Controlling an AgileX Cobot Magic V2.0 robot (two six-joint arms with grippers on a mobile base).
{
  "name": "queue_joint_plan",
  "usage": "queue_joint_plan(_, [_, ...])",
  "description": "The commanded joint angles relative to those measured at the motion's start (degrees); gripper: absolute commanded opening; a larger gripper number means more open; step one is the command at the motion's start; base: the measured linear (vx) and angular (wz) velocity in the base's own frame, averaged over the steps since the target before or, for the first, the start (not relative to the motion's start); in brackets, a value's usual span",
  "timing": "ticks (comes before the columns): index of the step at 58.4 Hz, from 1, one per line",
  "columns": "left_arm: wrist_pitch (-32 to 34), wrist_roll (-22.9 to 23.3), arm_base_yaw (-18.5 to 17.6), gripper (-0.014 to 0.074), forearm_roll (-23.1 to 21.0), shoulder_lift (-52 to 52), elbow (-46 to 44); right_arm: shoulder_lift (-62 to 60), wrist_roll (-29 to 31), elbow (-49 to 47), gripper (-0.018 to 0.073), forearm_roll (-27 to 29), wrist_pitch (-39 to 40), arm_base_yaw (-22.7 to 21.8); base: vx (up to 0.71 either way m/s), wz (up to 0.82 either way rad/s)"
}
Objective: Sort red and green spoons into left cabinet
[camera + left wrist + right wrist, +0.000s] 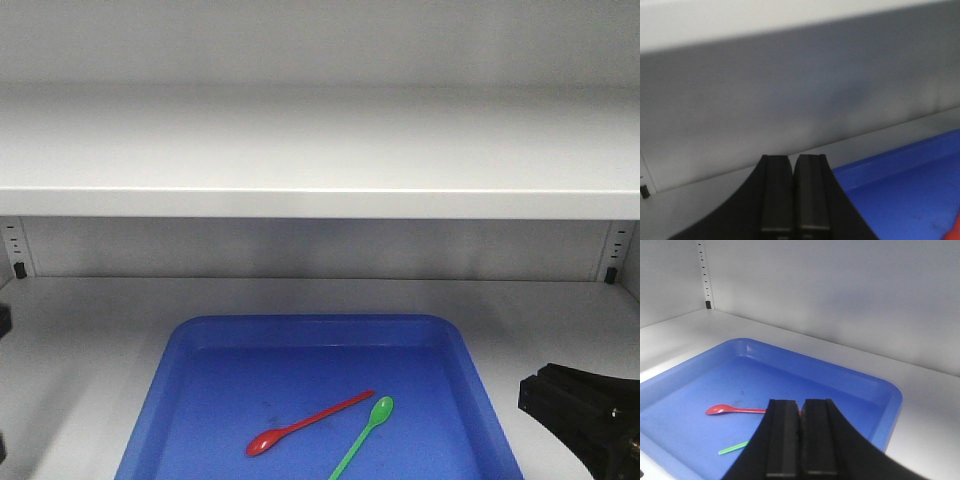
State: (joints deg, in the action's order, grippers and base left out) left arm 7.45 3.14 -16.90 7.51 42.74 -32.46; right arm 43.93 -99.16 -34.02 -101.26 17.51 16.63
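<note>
Two spoons are lying in the blue tray [170,390], which is sitting on the white tabletop [80,330] under a shelf [320,190]. The front view is showing both spoons most fully: the red spoon [305,424] is resting with its bowl pointing toward 8 o'clock and its handle toward 2 o'clock, and the green spoon [366,433] is lying just beside it toward 4 o'clock, bowl up at 1 o'clock, handle running off the bottom edge. The two are lying near each other but not touching.

The right wrist view is showing the red spoon [732,410] bowl and part of its handle, the rest passing behind the right gripper [800,440]; of the green spoon [733,448] only a short strip of handle is peeking out at 8 o'clock from the fingers. The left wrist view is catching neither spoon clearly, only a tray [900,165] corner at 4 o'clock, the back wall and a red sliver at the right edge.

Fingers of the left gripper [795,195] are pressing together with nothing between them, hovering over bare tabletop beside the tray. Those of the right gripper are likewise pressing together, gripping nothing, hanging beside the tray. In the front view the right gripper [585,410] is showing only as a dark block at 4 o'clock, beside the tray.
</note>
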Motion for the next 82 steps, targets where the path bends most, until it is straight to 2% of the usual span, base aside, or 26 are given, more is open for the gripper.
queue_joint_plan(1, [10.0,2.4,0.7,-0.0001,-0.3,-3.6,3.8,-0.3,-0.1,-1.8,-0.0004,-1.0,-1.6,-0.1,0.0,0.0])
queue_joint_plan(14, [10.7,5.6,3.7,-0.0001,-0.3,-13.6,15.0,-0.3,-0.1,-1.8,-0.0004,-1.0,-1.6,-0.1,0.0,0.0])
queue_joint_plan(31, [7.4,5.9,8.4,-0.0001,-0.3,-30.2,27.8,-0.3,-0.1,-1.8,-0.0004,-1.0,-1.6,-0.1,0.0,0.0])
queue_joint_plan(46, [4.7,5.9,13.0,-0.0001,-0.3,-44.8,35.1,-0.3,-0.1,-1.8,-0.0004,-1.0,-1.6,-0.1,0.0,0.0])
queue_joint_plan(63, [-2.9,5.6,13.1,-0.0001,-0.2,-44.5,34.9,-0.3,-0.1,-1.8,-0.0004,-1.1,-1.4,-0.1,0.0,0.0])
queue_joint_plan(82, [-4.0,5.6,13.1,-0.0001,-0.3,-44.4,34.9,-0.3,-0.1,-1.8,-0.0004,-1.1,-1.4,-0.1,0.0,0.0])
